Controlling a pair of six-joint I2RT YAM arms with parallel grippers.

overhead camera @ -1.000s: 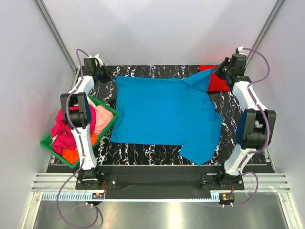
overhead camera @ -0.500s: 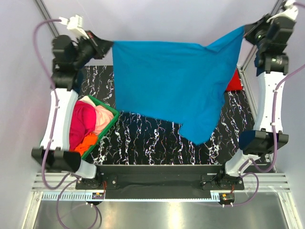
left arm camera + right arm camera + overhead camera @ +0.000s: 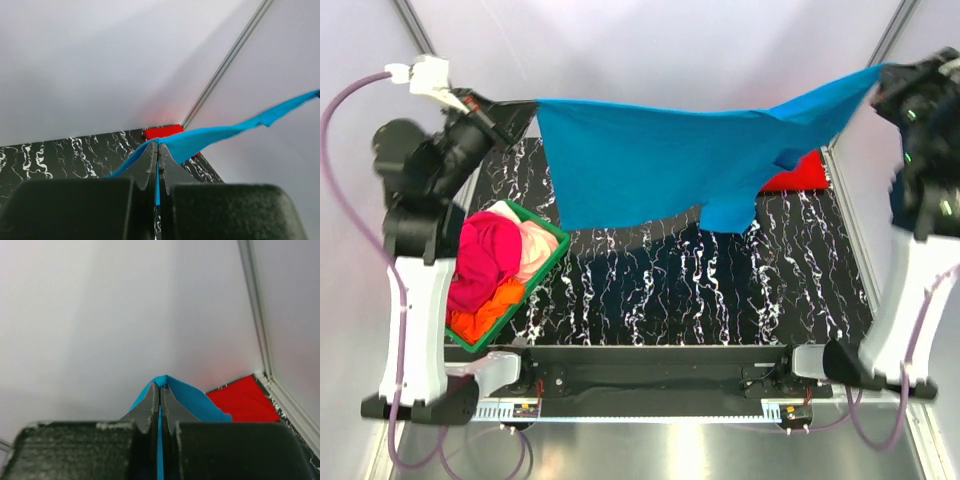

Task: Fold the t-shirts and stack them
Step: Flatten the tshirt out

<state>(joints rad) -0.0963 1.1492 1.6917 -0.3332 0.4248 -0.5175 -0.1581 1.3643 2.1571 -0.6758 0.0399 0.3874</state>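
Top view: blue t-shirt (image 3: 650, 165) is held clear of the worktop (image 3: 720, 290), stretched approx. level between both arms across the far half of the cell. Left gripper (image 3: 515, 108), at approx. 10 o'clock, is fully closed on one edge of the blue t-shirt; in the left wrist view the cloth is seen pinched between the jaws, w/ no gap, and running off toward 2 o'clock. Right gripper (image 3: 880, 80), at approx. 2 o'clock, is likewise closed tight on the opposite edge; in the right wrist view a thin blue fold is clamped between the jaws. The cloth sags in the middle, w/ a loose flap hanging lowest right of centre, above the worktop and not touching it. Red t-shirt (image 3: 800, 172) lies flat on the worktop at the 2 o'clock corner, partly hidden behind the hanging blue cloth. Green basket (image 3: 560, 243) sits at approx. 8 o'clock, at the worktop's left edge. Inside it are noted a magenta t-shirt (image 3: 485, 255), an orange t-shirt (image 3: 485, 310) toward the near end, and a pale pink cloth (image 3: 530, 240) toward the far end, all bunched and unfolded.
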